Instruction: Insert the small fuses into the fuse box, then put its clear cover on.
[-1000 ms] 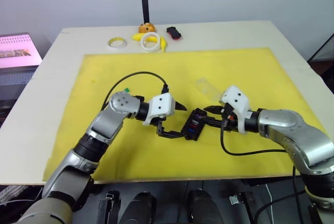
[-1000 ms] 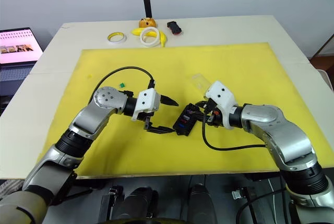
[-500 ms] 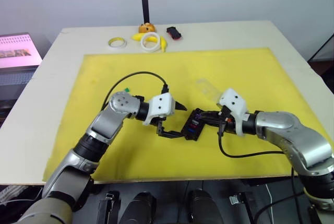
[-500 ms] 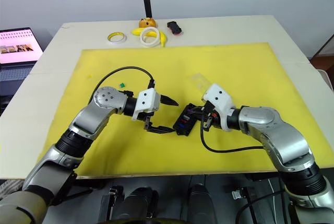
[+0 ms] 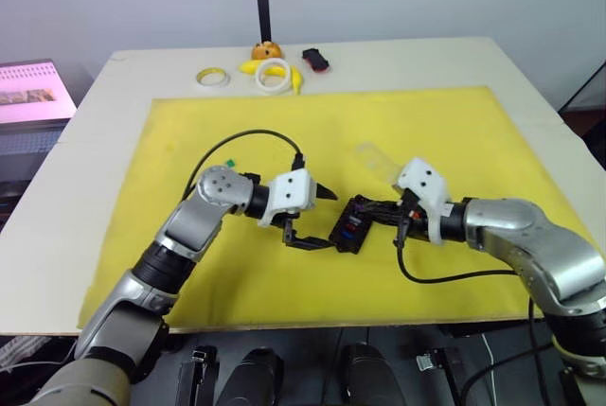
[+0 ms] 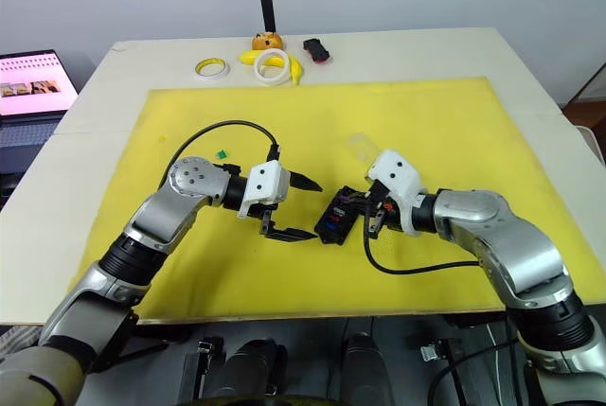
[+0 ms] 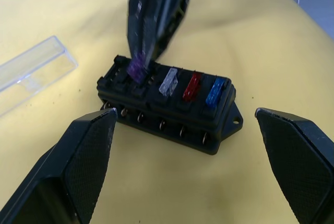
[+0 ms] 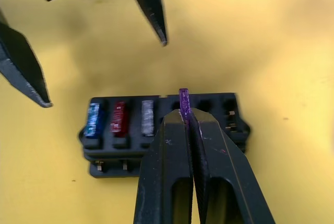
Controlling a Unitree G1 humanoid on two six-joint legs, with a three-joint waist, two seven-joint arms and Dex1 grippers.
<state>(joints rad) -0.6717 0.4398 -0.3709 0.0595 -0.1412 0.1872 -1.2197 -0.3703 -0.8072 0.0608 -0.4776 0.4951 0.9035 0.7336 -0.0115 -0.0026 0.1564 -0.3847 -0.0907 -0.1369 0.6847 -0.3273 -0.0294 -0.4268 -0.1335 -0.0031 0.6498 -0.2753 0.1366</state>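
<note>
Purple fuse pinched over the fuse box, left hand waiting wide beside it.

The right hand [image 8: 185,110] has its 2 black fingers pressed tight on a purple fuse [image 8: 183,99], held at a slot of the black fuse box [image 7: 169,106] next to the grey fuse [image 7: 168,82], red fuse [image 7: 192,85] and blue fuse [image 7: 215,91] already seated in 1 row. The left hand [image 6: 294,207] sits just beside the box, fingers spread wide and holding nothing. The box lies mid-way on the yellow mat [image 5: 170,141] covering the worktop [image 5: 114,84]. The clear cover [image 5: 374,160] rests flat near the box. A green fuse [image 6: 220,152] lies apart on the mat.
</note>
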